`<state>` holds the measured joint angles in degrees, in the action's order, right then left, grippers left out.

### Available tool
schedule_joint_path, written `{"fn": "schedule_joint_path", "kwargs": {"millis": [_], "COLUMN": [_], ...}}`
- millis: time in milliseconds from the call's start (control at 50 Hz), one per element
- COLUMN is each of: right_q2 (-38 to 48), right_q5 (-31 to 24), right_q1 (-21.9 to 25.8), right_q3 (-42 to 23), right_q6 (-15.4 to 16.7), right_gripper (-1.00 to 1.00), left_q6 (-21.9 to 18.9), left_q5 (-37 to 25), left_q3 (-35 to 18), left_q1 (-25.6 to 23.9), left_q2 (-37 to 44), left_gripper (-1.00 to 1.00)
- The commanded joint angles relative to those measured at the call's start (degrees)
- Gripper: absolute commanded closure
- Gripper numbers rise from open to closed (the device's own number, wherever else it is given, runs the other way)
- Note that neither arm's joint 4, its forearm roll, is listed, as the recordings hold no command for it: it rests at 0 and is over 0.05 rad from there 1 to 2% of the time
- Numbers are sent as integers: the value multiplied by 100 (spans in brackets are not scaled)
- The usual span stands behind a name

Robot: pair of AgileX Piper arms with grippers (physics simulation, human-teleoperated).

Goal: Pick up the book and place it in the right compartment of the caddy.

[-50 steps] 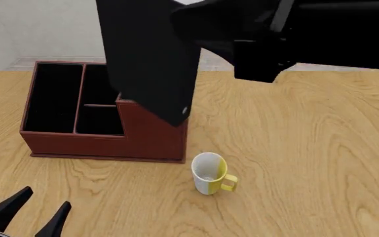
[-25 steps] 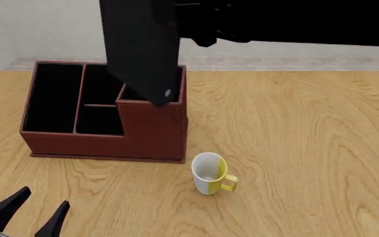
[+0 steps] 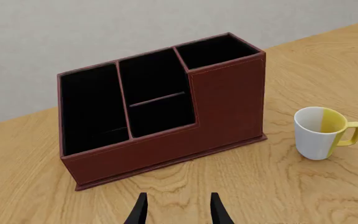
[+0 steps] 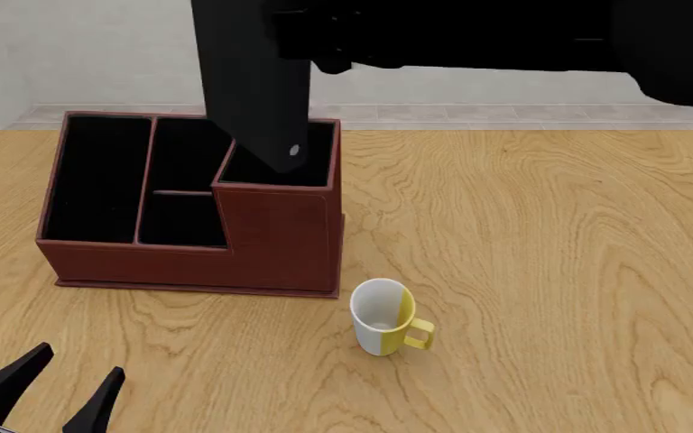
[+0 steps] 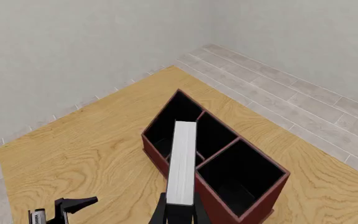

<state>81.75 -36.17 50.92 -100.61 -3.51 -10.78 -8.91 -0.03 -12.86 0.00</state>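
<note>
Book: one, pinched in right jaws above one caddy; one mug; left jaws spread.

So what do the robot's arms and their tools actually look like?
Both are plain matte black. The left tool ends in two slim, tapered black fingers. The right arm is a thick, dark bar, and its tool has the same narrow black fingers. No cables, markings or sleeves show.

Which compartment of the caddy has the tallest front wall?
The squarish right compartment of the caddy, nearest the mug. Its front wall steps up to full height; the other sections sit behind a lower front.
</note>
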Motion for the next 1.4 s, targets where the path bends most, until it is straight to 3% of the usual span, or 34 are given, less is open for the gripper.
{"fn": "schedule_joint_path", "kwargs": {"millis": [20, 700, 1000, 1400], "right_q2": [341, 1367, 1549, 2248], "right_q5": [204, 431, 657, 665], "right_q1": [-150, -855, -997, -1245], "right_q3": [-217, -929, -829, -1366], "right_q6": [-139, -149, -196, -164], "right_gripper": [100, 100, 100, 100], "left_q6": [9, -41, -72, -50], "left_q5": [-63, -302, -375, -312], "left_q3": [1, 3, 3, 3], "left_q1": [54, 205, 256, 373], "left_q2": [0, 2, 4, 140], "left_gripper": [-100, -100, -100, -100]}}
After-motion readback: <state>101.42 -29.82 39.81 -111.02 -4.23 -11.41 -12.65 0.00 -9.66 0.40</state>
